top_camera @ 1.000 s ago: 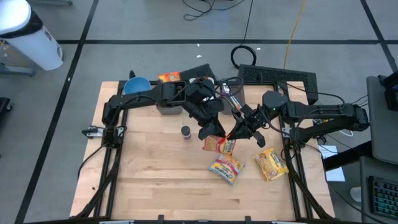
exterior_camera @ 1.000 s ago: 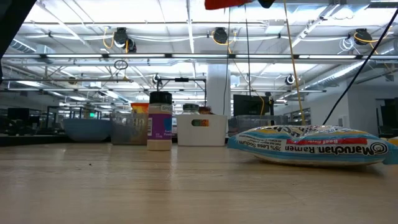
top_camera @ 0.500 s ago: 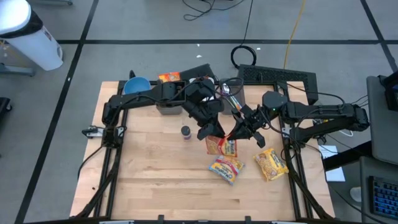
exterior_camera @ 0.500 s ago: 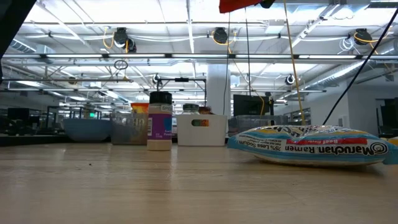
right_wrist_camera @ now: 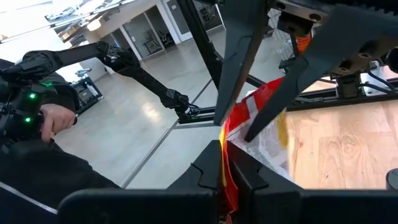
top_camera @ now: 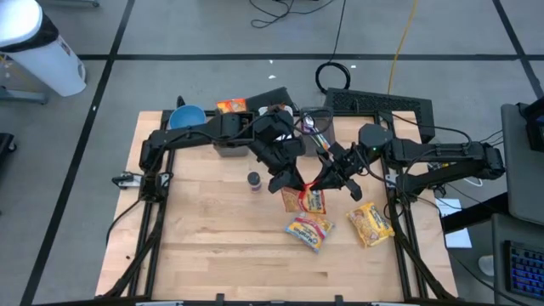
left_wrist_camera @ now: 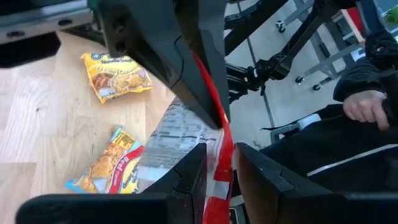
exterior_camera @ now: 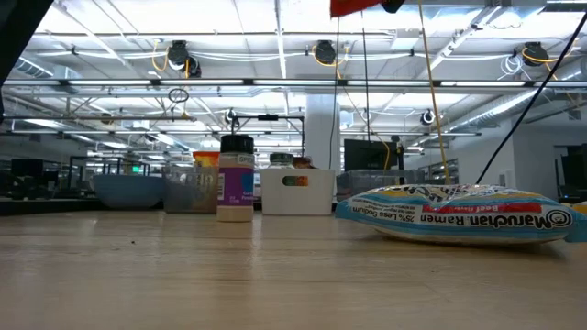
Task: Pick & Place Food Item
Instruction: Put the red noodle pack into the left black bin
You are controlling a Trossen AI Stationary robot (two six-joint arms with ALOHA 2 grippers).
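Note:
A red and yellow ramen packet (top_camera: 303,201) hangs in the air over the table's middle, held by my right gripper alone. My left gripper (top_camera: 292,181) is part open around its edge from the left and my right gripper (top_camera: 322,181) is shut on it from the right. In the low view only the packet's red lower edge (exterior_camera: 356,6) shows, at the picture's top. Two more ramen packets (top_camera: 309,229) (top_camera: 371,223) lie flat on the wooden table (top_camera: 204,238) to the near right. My left gripper has the packet's red upper edge (left_wrist_camera: 225,148) between its two part-open fingers, slanting down from the table's far left. The packet hangs below the fingers, clear of the table. My right gripper pinches the same red upper edge (right_wrist_camera: 224,157) between its two fingers, coming level from the table's right, close to the left gripper's fingers (right_wrist_camera: 239,56). The packet hangs below the fingers, clear of the table.
A small spice jar (top_camera: 253,180) stands left of the hanging packet. A blue bowl (top_camera: 187,116), a grey container (top_camera: 229,146) and an orange packet (top_camera: 231,105) sit at the far edge. A person's hand (left_wrist_camera: 365,109) shows beyond the table.
The hanging packet's lower edge has swung a little toward the table's right edge. Both grippers have kept their place, and the right one its hold.

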